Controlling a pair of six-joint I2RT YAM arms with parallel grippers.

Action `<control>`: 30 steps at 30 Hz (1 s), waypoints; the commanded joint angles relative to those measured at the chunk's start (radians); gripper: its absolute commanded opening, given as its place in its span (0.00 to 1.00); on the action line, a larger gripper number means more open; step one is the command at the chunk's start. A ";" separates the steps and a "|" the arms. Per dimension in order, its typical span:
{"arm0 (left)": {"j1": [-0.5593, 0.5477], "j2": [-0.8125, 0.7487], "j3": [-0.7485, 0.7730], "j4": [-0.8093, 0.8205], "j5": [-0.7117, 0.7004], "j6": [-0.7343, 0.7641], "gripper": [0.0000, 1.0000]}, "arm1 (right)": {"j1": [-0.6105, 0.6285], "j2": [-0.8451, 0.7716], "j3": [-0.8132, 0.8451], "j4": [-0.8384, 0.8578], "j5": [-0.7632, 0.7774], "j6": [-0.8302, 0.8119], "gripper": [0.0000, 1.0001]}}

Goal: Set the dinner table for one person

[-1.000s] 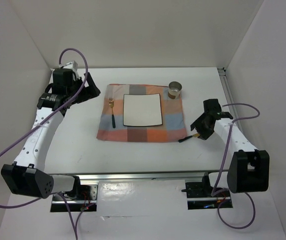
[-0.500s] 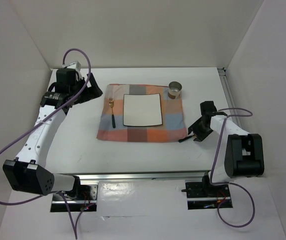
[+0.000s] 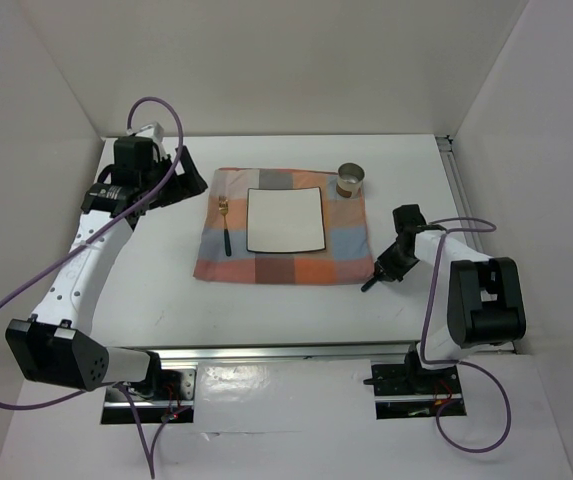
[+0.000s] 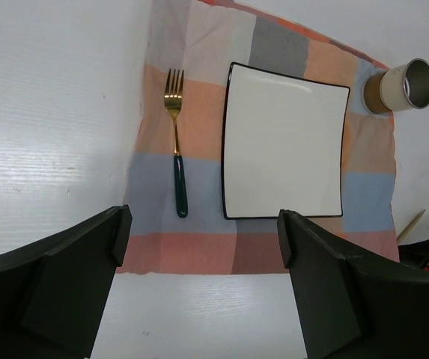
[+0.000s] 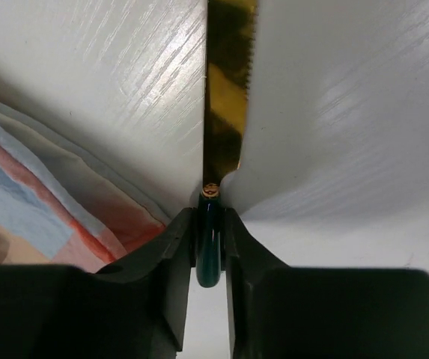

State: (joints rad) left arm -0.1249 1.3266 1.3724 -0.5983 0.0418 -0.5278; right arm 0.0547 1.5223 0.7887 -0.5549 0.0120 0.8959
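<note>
The dinner table (image 3: 286,312) is a plain white top. On it a checked cloth mat (image 3: 284,266) carries a square white plate (image 3: 285,220), a gold fork (image 3: 225,226) with a dark handle to the plate's left, and a metal cup (image 3: 351,180) at its far right corner. Just off the mat's right edge lies a gold-bladed knife (image 5: 225,97). My right gripper (image 5: 209,224) is shut on its dark green handle, low at the tabletop (image 3: 381,274). My left gripper (image 4: 203,239) hangs open and empty above the table, left of the mat.
A metal rail (image 3: 286,352) runs along the near edge, and a second rail (image 3: 454,190) along the right side. White walls close in the back and both sides. The mat's corner (image 5: 87,217) lies close to the left of my right fingers.
My right gripper has moved left and down to the knife and closed its jaws on the handle. The left arm shifted slightly and stays open.
</note>
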 commanded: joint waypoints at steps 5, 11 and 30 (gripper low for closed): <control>-0.007 0.002 0.013 0.031 -0.008 -0.015 1.00 | 0.011 -0.045 0.050 -0.071 0.189 -0.011 0.08; -0.007 -0.007 -0.009 0.049 0.017 -0.035 1.00 | 0.045 -0.146 0.225 -0.022 0.205 -0.379 0.03; -0.007 -0.027 0.002 0.017 -0.023 -0.014 1.00 | 0.310 0.231 0.515 -0.114 0.123 -0.586 0.06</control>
State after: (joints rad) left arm -0.1284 1.3262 1.3682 -0.5983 0.0288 -0.5533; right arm 0.3866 1.7706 1.3018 -0.6968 0.1284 0.3252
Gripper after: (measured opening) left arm 0.995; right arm 0.244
